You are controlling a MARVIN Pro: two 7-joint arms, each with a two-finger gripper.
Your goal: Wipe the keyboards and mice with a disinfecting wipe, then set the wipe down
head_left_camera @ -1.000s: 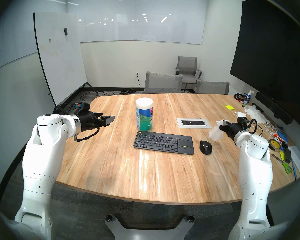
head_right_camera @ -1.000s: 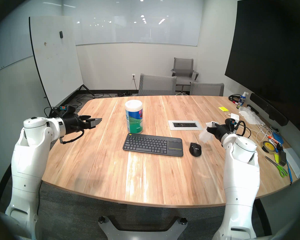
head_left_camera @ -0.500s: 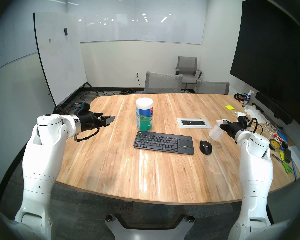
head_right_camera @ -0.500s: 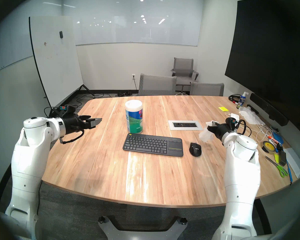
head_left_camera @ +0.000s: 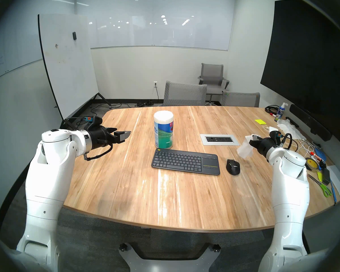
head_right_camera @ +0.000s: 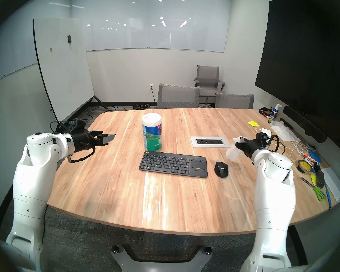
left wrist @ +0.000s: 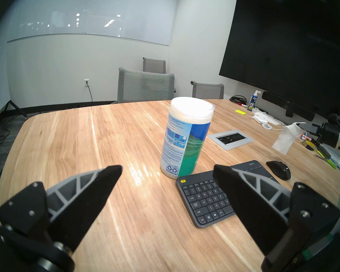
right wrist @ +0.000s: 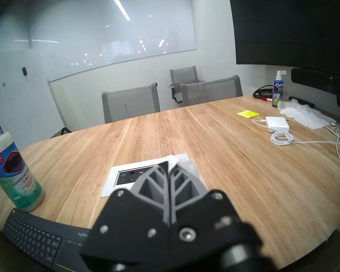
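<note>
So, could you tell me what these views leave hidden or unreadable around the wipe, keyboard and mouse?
- Wipe: the right wrist view shows only a corner; the shut right gripper covers the rest.
- Keyboard: in the left wrist view, the open left gripper hides its touchpad end.
- Mouse: out of the right wrist view; its logo is too small to read in the head views.
- Canister: the label text is too small in the head views.

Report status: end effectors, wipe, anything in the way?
Left end effector open, empty. Right end effector shut on wipe, hanging above table. Keyboard, mouse unobstructed.
</note>
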